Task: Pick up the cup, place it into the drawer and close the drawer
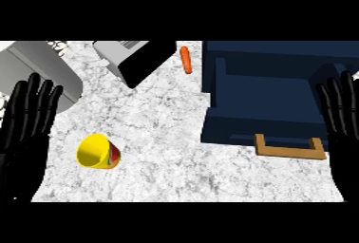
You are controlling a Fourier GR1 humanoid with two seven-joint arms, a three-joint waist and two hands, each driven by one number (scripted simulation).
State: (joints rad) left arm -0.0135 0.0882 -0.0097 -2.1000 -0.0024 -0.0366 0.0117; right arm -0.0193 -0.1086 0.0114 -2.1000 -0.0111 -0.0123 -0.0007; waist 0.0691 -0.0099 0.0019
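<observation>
The left hand (28, 114) stood at the view's left edge, black fingers straight and spread, pointing up, holding nothing. Behind it lay a pale grey slab (38, 66) at the upper left corner, over the edge of the white speckled stone counter (161, 142). To the right of the slab, a grey box-shaped appliance with a black face (133, 59) lay tilted at the counter's far edge.

One yellow cup with a red band (98, 152) lay on its side on the counter's left part, near the left hand but apart from it. Its long axis ran about left to right, the open yellow mouth turned to the left and toward the viewer, the base to the right. Bare counter lay between the cup and the drawer.

One small orange carrot-like stick (186, 60) lay near the far edge, its long axis running away from the viewer, just left of the cabinet.

One dark blue cabinet drawer (259, 104) stood pulled open at the right, with one tan wooden handle (290, 148) on its near front.

The right hand (341, 111) stood at the view's right edge, fingers straight and slightly spread, pointing up, holding nothing, overlapping the drawer's right side in the view.
</observation>
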